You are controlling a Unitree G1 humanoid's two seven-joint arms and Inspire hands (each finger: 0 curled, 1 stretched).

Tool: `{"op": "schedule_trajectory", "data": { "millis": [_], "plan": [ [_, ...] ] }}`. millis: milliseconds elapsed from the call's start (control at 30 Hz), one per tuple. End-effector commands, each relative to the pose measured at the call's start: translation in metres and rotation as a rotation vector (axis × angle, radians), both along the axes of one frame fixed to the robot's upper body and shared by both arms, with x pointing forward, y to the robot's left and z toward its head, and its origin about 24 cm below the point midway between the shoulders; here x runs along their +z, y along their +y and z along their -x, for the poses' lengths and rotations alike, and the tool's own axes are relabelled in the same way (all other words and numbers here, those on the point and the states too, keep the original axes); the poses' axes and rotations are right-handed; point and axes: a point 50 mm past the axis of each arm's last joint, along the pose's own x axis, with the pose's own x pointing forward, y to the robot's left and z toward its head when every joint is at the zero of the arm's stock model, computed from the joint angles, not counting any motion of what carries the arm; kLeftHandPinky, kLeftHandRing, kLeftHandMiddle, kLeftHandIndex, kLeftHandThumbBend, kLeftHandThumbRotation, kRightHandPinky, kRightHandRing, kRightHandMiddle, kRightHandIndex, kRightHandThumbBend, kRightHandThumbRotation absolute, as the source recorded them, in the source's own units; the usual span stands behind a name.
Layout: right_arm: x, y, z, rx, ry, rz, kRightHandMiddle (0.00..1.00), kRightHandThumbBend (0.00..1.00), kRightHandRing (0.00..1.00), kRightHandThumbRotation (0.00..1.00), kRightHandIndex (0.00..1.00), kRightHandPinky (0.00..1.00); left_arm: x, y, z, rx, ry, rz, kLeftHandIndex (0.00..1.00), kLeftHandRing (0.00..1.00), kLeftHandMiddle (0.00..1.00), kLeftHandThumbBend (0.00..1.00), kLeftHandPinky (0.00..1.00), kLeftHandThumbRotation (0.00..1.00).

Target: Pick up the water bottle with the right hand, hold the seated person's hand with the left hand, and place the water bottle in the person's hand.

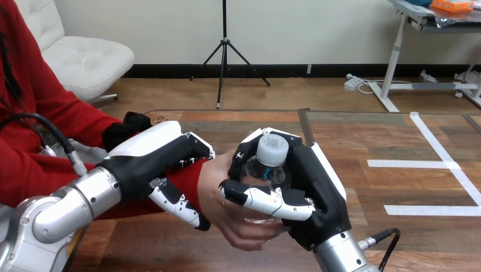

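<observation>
White tape strips [420, 164] lie on the wooden tabletop [363, 141], well apart from the hands. The right robot hand [320, 190] wraps its fingers and thumb round the water bottle [266, 170], cap upward. The person's hand [227, 218] lies just beneath the bottle. The left robot hand [152, 158] curls its fingers over the person's wrist [199, 184].

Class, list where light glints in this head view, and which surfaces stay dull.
Head view: even, soft light; bright sheen on the white shell of the left hand and on its silver forearm; faint glints on the clear water bottle in the right hand, whose black parts stay dull.
</observation>
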Motion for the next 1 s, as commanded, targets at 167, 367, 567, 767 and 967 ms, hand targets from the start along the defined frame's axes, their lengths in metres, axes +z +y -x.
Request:
{"op": "schedule_trajectory", "data": {
  "millis": [167, 367, 567, 767, 967],
  "plan": [
    [0.0216, 0.0203, -0.0095, 0.088, -0.113, -0.060, 0.39, 0.87, 0.35, 0.00, 0.40, 0.31, 0.0206, -0.0231, -0.0024, -0.083, -0.096, 0.054, 0.43, 0.36, 0.43, 0.97, 0.30, 0.00],
    [0.0218, 0.0204, -0.0101, 0.086, -0.117, -0.054, 0.39, 0.87, 0.35, 0.00, 0.40, 0.31, 0.0206, -0.0234, -0.0027, -0.082, -0.100, 0.049, 0.43, 0.36, 0.43, 0.97, 0.31, 0.00],
    [0.0223, 0.0199, -0.0107, 0.085, -0.118, -0.053, 0.39, 0.87, 0.35, 0.00, 0.40, 0.30, 0.0201, -0.0233, -0.0031, -0.078, -0.094, 0.060, 0.43, 0.36, 0.43, 0.97, 0.31, 0.00],
    [0.0229, 0.0191, -0.0114, 0.086, -0.122, -0.055, 0.39, 0.87, 0.34, 0.00, 0.39, 0.30, 0.0203, -0.0236, -0.0034, -0.075, -0.095, 0.055, 0.43, 0.36, 0.43, 0.96, 0.31, 0.00],
    [0.0232, 0.0186, -0.0118, 0.087, -0.121, -0.060, 0.39, 0.87, 0.35, 0.00, 0.39, 0.30, 0.0207, -0.0240, -0.0035, -0.075, -0.097, 0.055, 0.44, 0.36, 0.43, 0.97, 0.31, 0.00]
  ]
}}
